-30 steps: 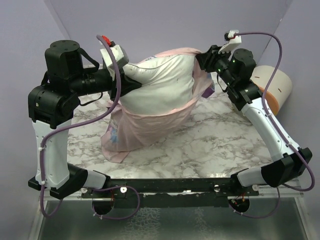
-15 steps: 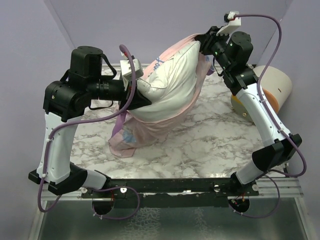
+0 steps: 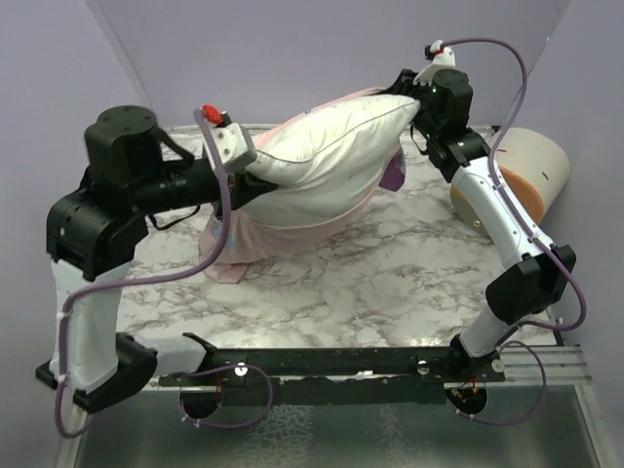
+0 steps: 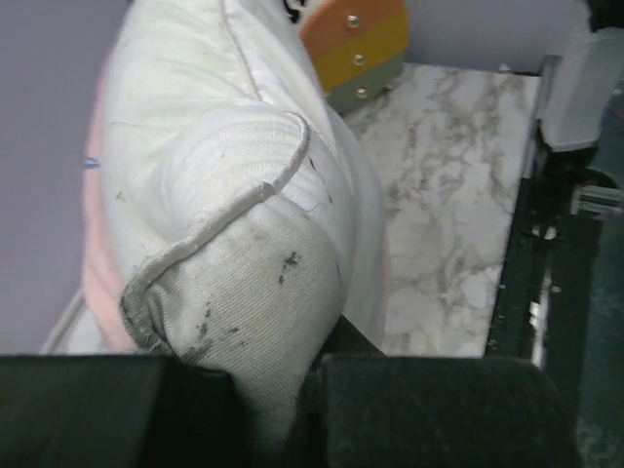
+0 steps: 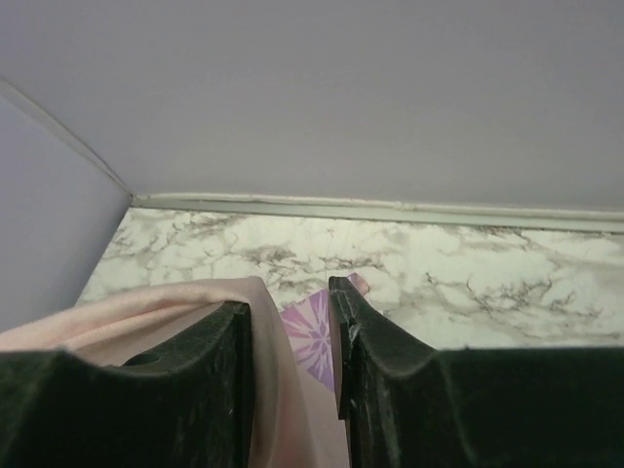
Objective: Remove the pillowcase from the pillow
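The white pillow (image 3: 331, 146) hangs in the air between both arms, mostly bare. The pillowcase (image 3: 283, 229) droops beneath it, pale pink inner side out, its lower end resting on the table. My left gripper (image 3: 252, 166) is shut on the pillow's left corner; the left wrist view shows the soiled corner (image 4: 234, 283) pinched between my gripper (image 4: 278, 366) and pink fabric (image 4: 97, 283) behind it. My right gripper (image 3: 414, 93) is raised at the far right of the pillow. In the right wrist view it (image 5: 290, 312) is partly open around the pillowcase edge (image 5: 292, 390), purple print showing.
A cream-and-orange cylinder (image 3: 531, 171) lies at the right edge of the marble table (image 3: 390, 283); it also shows in the left wrist view (image 4: 361, 44). Purple walls close the back and sides. A black rail (image 3: 341, 361) runs along the near edge.
The left arm has swung back left and the right gripper has come down a little. The pillow now lies more level and bare, with the pillowcase slipped lower beneath it.
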